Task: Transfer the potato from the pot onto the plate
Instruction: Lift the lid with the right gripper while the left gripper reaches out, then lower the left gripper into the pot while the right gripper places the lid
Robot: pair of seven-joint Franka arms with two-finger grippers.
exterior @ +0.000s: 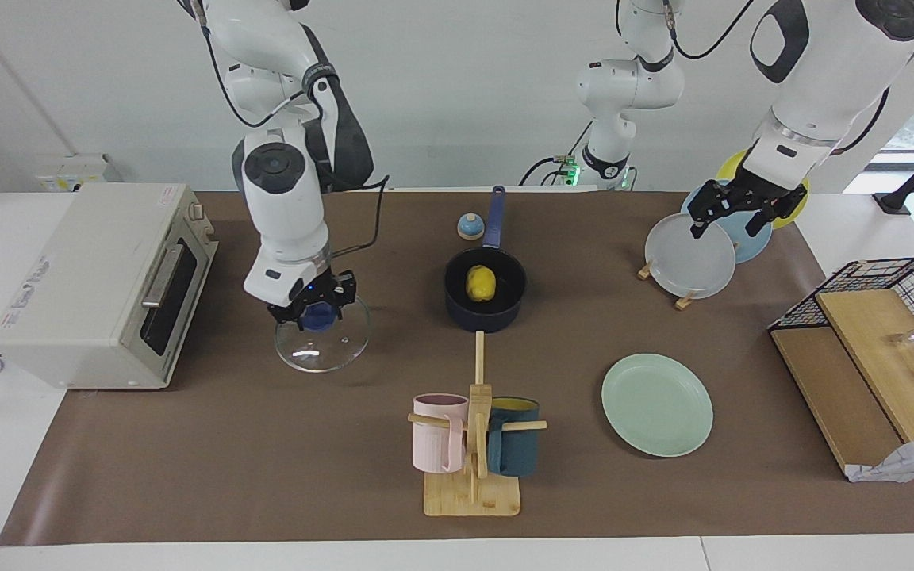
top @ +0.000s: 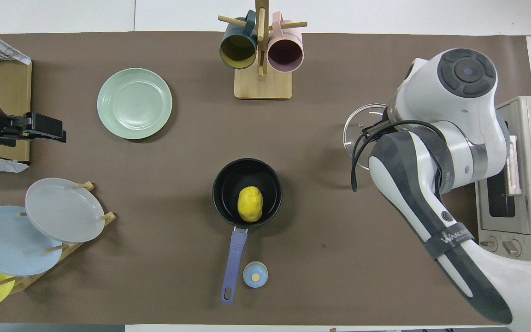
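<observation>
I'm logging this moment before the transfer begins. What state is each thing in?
pot: uncovered, upright on the mat.
potato: lying in the pot.
glass lid: off the pot, by the toaster oven, its knob in the right tool.
plate: flat, nothing on it.
toaster oven: door closed.
mugs: hanging on their rack.
left tool: near the wooden shelf, holding nothing.

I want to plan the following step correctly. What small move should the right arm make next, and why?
Probably lower and release the glass lid. The right gripper holds it by its blue knob, beside the toaster oven and low over the mat. The pot is open with the potato inside, the plate is bare, and the left gripper waits near the wooden shelf.
</observation>
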